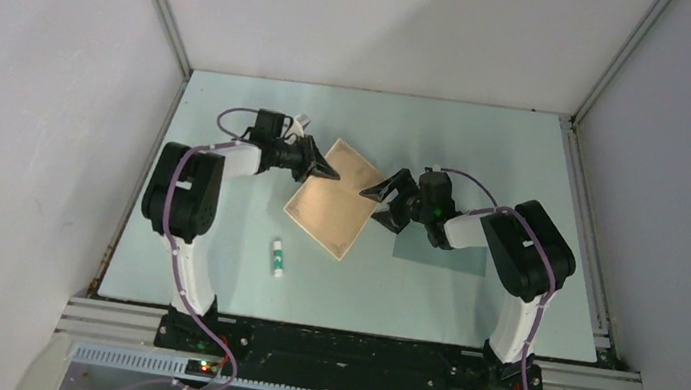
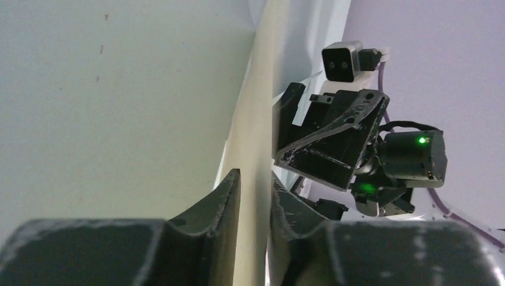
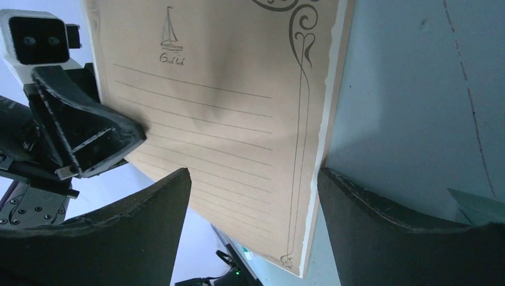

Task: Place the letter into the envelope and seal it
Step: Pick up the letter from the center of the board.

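**A:** What could go wrong, nearest first?

**B:** The stick (image 1: pixel 278 259) lies loose on the worktop (image 1: pixel 211 268), closest to the bases. A low arm sweep could roll it away. Beyond it the envelope (image 1: pixel 410 252) lies flat, partly under the right arm, which could drag it off line. Farther on, the letter (image 1: pixel 331 198) sits tilted between the 2 tools, seemingly raised off the worktop.

**A:** And the tools?

**B:** The left tool (image 1: pixel 328 172) has its jaws drawn in narrow on either side of 1 edge. I cannot tell whether they actually pinch it. If they don't, the sheet may drop or twist. The right tool (image 1: pixel 370 205) gapes wide and holds nothing, with the letter's opposite edge between its fingers (image 3: pixel 381 232). Closing askew there would crease the paper.

**A:** Anything to read?

**B:** Only on the letter: a small sailboat drawing with script beneath that looks like "Good luck". Below that are ruled lines and a scrolled border. No brand is legible on the stick or the arms.
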